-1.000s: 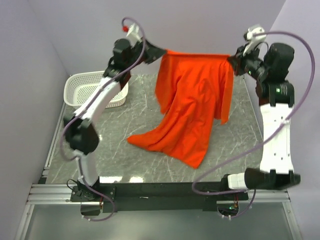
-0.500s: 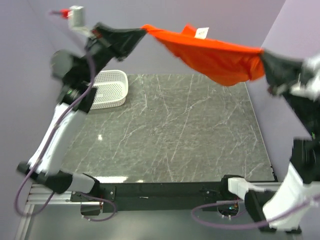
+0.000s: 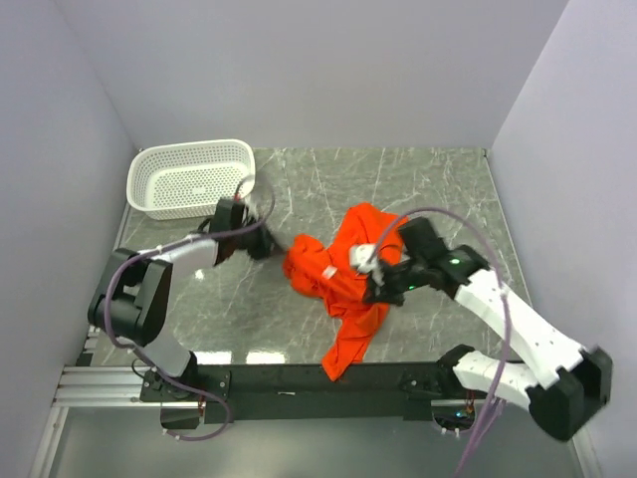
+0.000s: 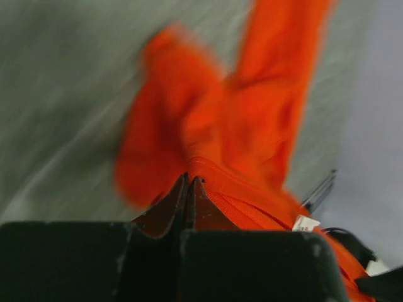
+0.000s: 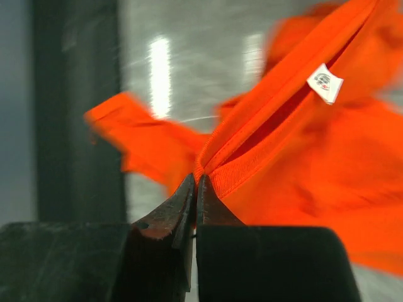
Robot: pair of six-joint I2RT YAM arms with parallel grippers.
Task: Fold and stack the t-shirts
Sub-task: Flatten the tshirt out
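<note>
The orange-red t-shirt (image 3: 343, 304) lies bunched on the marble table (image 3: 448, 189), a tail trailing toward the near edge. Its white neck label (image 3: 328, 271) faces up. At the shirt's left edge my left gripper (image 3: 279, 249) sits low, and the left wrist view shows it (image 4: 189, 180) shut on a fold of the t-shirt (image 4: 252, 126). My right gripper (image 3: 373, 289) is in the air at the cloth's right side. The right wrist view shows it (image 5: 196, 179) shut on the ribbed collar of the t-shirt (image 5: 315, 163), just below the label (image 5: 324, 82).
A white perforated basket (image 3: 194, 177) stands at the back left corner, close behind the left arm. Purple-grey walls close in the back and both sides. The black rail (image 3: 318, 378) with the arm bases runs along the near edge.
The shirt was held high and spread between both grippers, then swung up. Both arms have since dropped toward the table, and the shirt now lies crumpled between them.
</note>
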